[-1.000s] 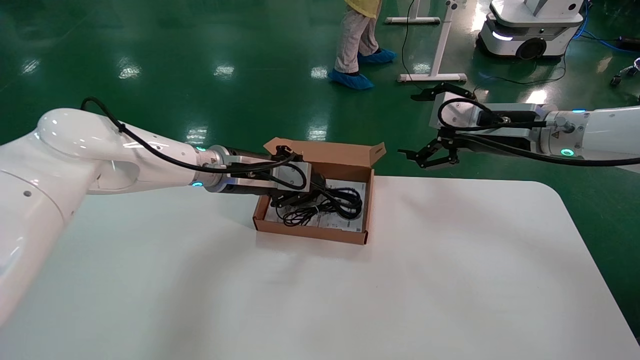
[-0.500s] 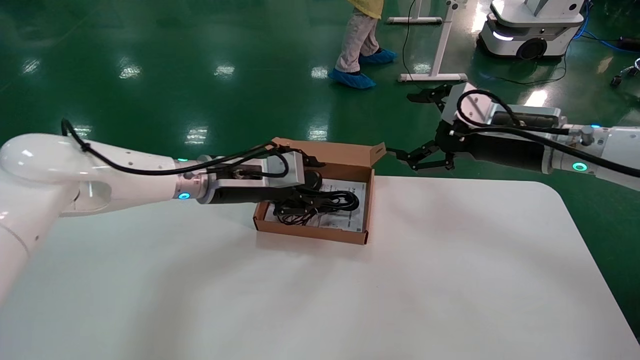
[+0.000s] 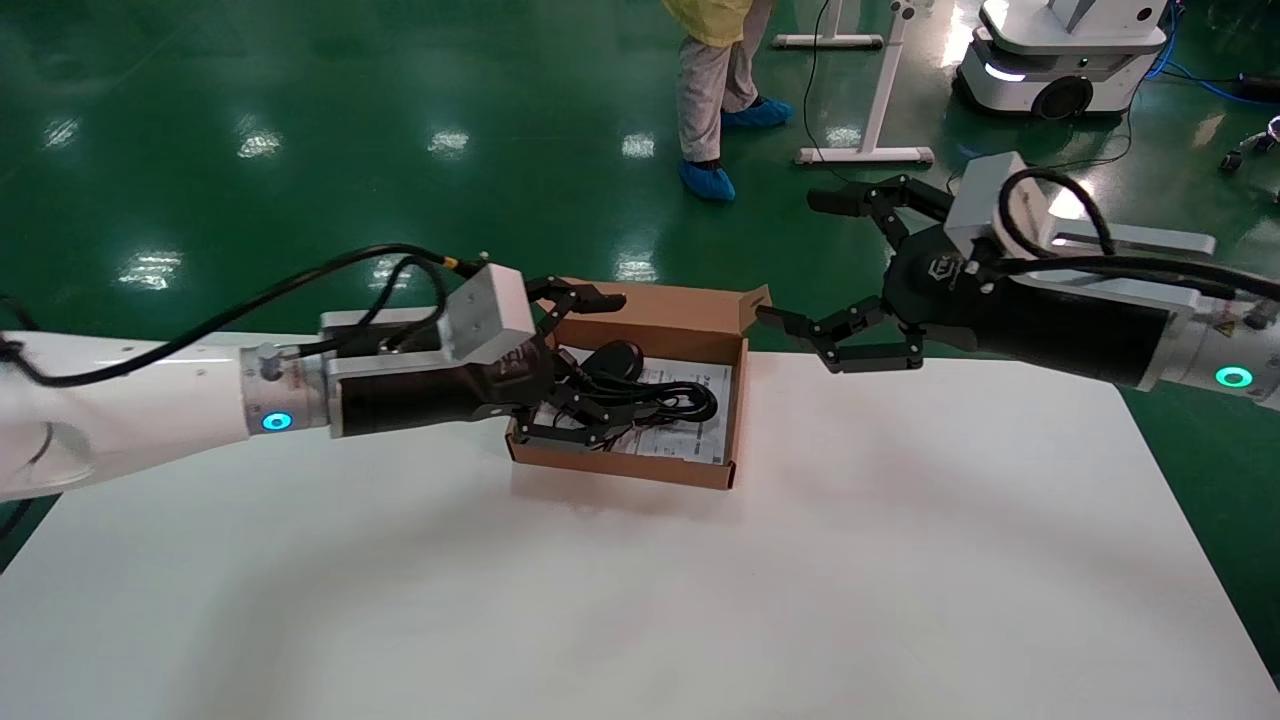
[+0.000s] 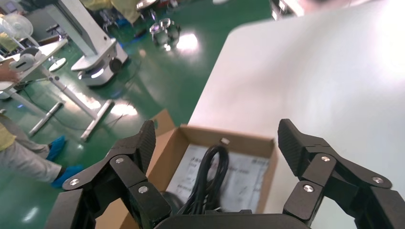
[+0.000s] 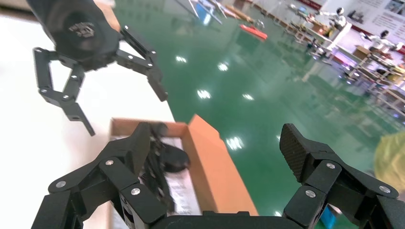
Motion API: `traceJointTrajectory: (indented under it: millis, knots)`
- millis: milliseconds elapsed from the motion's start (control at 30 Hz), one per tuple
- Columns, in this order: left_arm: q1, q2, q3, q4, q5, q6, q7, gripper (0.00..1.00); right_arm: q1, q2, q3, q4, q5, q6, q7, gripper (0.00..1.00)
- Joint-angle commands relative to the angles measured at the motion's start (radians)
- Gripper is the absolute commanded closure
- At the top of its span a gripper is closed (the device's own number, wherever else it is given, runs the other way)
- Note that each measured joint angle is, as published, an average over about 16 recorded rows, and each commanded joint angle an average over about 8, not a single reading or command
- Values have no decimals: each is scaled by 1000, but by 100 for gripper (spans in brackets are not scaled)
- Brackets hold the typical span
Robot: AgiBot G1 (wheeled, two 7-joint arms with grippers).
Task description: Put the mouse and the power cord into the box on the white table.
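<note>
The brown cardboard box [image 3: 625,468] lies on the white table [image 3: 800,560] with its flap lid [image 3: 690,305] standing up at the back. Inside, on the printed sheet, are the looped power cord [image 3: 675,398] and the black mouse [image 3: 612,358]. My left gripper [image 3: 585,370] hangs open over the box's left end, its fingers spread wide and holding nothing. The left wrist view shows the power cord [image 4: 212,167] in the box [image 4: 229,135] between those open fingers. My right gripper [image 3: 808,265] is open in the air just right of the flap. The right wrist view shows the mouse [image 5: 173,157] and the flap [image 5: 215,167].
Green floor lies beyond the table's far edge. A person in blue shoe covers [image 3: 708,180] stands behind the box, with a white desk frame [image 3: 880,90] and another robot's base [image 3: 1060,60] farther right.
My left gripper has opened wide and drawn back to the box's left end, leaving the cord inside. My right gripper has swung in and up toward the flap. The person shifted one foot.
</note>
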Motion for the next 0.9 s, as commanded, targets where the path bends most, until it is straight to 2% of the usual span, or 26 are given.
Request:
traceJointTrajectory:
  millis: [33,900]
  knots:
    - [21,-25,-24,-37,-18,17,-32,0,-24,18,15,42,15,-11,35,0]
    - [297,-348,-331,-520,-247,238,-438,0,-333,244,210,589,211,-153,483,0]
